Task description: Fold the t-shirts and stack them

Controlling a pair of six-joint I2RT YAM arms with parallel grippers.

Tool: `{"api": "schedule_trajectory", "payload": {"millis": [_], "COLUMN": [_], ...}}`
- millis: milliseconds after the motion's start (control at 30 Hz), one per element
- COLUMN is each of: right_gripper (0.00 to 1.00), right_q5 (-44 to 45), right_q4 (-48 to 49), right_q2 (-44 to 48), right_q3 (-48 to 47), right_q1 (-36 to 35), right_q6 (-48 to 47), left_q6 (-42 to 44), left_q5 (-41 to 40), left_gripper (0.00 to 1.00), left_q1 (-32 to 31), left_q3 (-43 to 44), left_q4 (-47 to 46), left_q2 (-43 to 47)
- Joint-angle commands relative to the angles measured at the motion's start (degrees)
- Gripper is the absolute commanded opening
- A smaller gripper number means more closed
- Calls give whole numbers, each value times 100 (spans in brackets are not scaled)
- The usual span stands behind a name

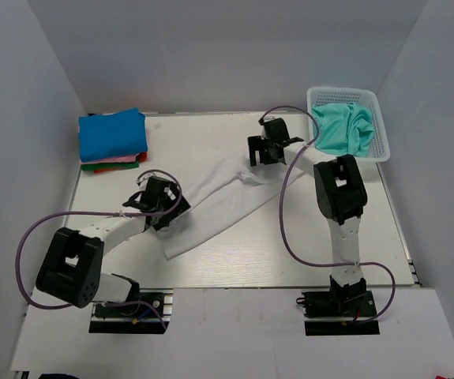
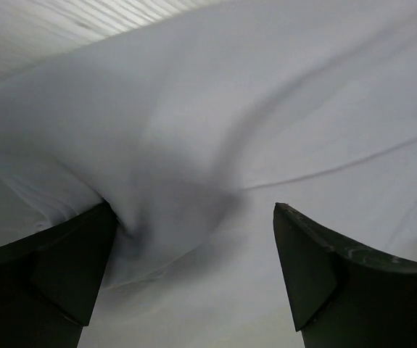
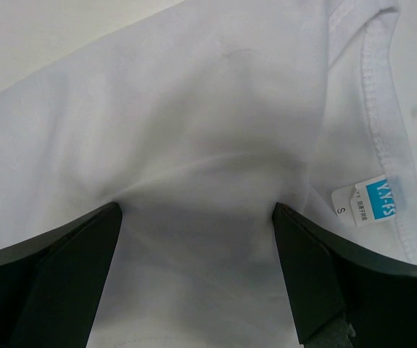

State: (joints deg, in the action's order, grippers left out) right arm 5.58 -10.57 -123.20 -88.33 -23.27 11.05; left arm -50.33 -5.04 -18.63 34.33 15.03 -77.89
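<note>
A white t-shirt (image 1: 219,209) lies in a long diagonal strip across the middle of the table. My left gripper (image 1: 160,202) is down on its lower left part; in the left wrist view (image 2: 192,210) the jaws stand wide apart, with white cloth (image 2: 215,109) puckered between them. My right gripper (image 1: 268,150) is at the shirt's upper right end. In the right wrist view (image 3: 198,209) its jaws stand open, pressing on the cloth beside the collar and size label (image 3: 371,201). Folded shirts are stacked at the back left, blue (image 1: 112,134) on top, with pink, red and green edges showing below. A teal shirt (image 1: 343,126) lies crumpled in the basket.
The white lattice basket (image 1: 380,130) stands at the back right corner, just right of my right arm. The table's white walls close in the back and sides. Purple cables loop beside both arms.
</note>
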Motion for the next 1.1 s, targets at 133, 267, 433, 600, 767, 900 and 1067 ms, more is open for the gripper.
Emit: {"api": "schedule_trajectory", "payload": {"millis": [133, 267, 433, 600, 767, 900, 1067], "right_gripper": [90, 90, 90, 90, 90, 90, 90], "right_q5": [-1340, -1613, -1807, -1912, -1640, -1271, -1094], "right_q4": [-574, -816, -341, -182, -384, -691, -1114], "right_q2": [-1539, -2269, -2139, -1787, -1269, -697, -250], "right_q3": [-2132, -3759, -3612, -3804, -3937, -3279, -2172], "right_q1": [-20, -117, -161, -222, -301, -336, -354], "right_q6": [-1377, -1658, -1589, -1500, -1465, -957, -122], "left_q6": [-900, -1338, -2269, -2290, -1885, -1884, -1597], "left_q5": [741, 803, 381, -408, -1350, -2026, -3045], "left_gripper": [100, 100, 100, 100, 100, 100, 100], "left_q1": [-1746, -2573, -3611, -4638, -5203, -5265, -4983], "left_q3": [-181, -128, -128, 792, 2384, 2816, 2282], "left_q4": [589, 651, 1319, 2247, 3743, 4140, 3379], "left_q2": [-1008, -834, -289, -463, -1132, -906, 403]}}
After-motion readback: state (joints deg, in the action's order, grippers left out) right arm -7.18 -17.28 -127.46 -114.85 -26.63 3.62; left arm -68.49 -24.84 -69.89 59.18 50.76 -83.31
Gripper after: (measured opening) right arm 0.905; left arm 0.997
